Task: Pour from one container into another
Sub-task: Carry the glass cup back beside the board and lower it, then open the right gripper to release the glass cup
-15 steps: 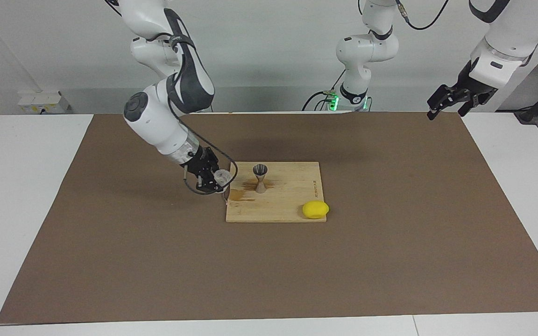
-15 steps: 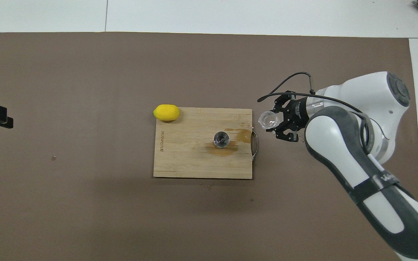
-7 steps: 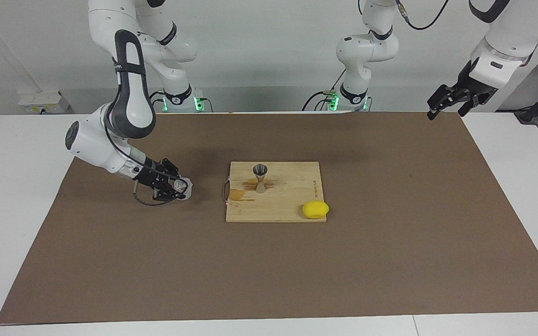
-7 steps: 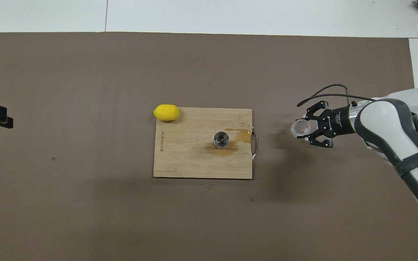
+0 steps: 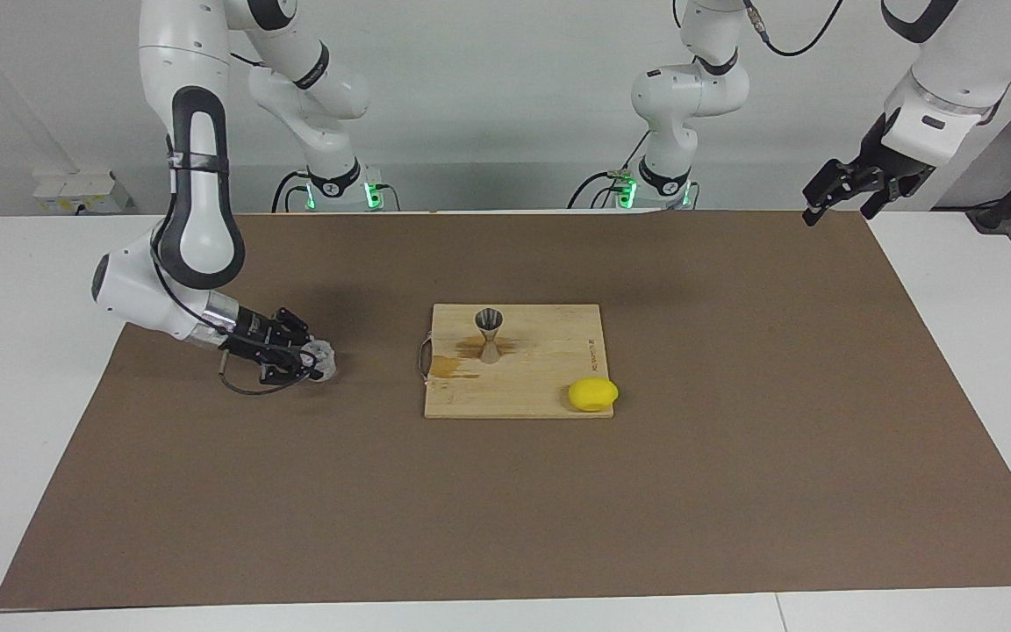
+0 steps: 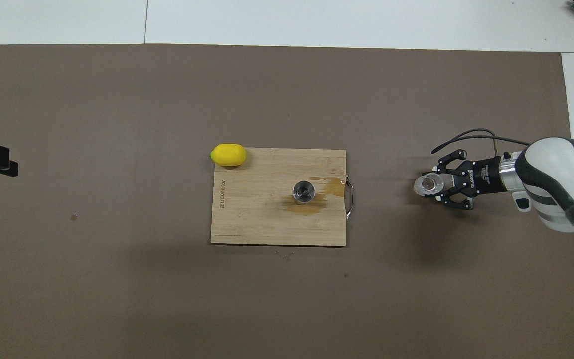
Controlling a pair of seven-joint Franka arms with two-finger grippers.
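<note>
On brown mat (image 5: 734, 456), toward right arm's end: right gripper (image 5: 311, 362), low over the mat, jaws clamped on clear cup (image 5: 322, 357) (image 6: 429, 184), well apart from wooden board (image 5: 549, 386). On board: grey metal jigger (image 5: 489, 334) (image 6: 303, 192), upright, beside brown wet stain (image 6: 334, 185). At board's corner farther from robots: yellow lemon (image 5: 593, 394). Over mat's edge at left arm's end: left gripper (image 5: 839, 197), raised, waiting, jaws wide, holding nothing.

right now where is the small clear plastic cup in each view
Facing view: the small clear plastic cup sits low over the brown mat in the right tool, toward the right arm's end of the table.
Overhead view: the cup shows near the picture's right edge.
Shared landmark: the wooden cutting board.
</note>
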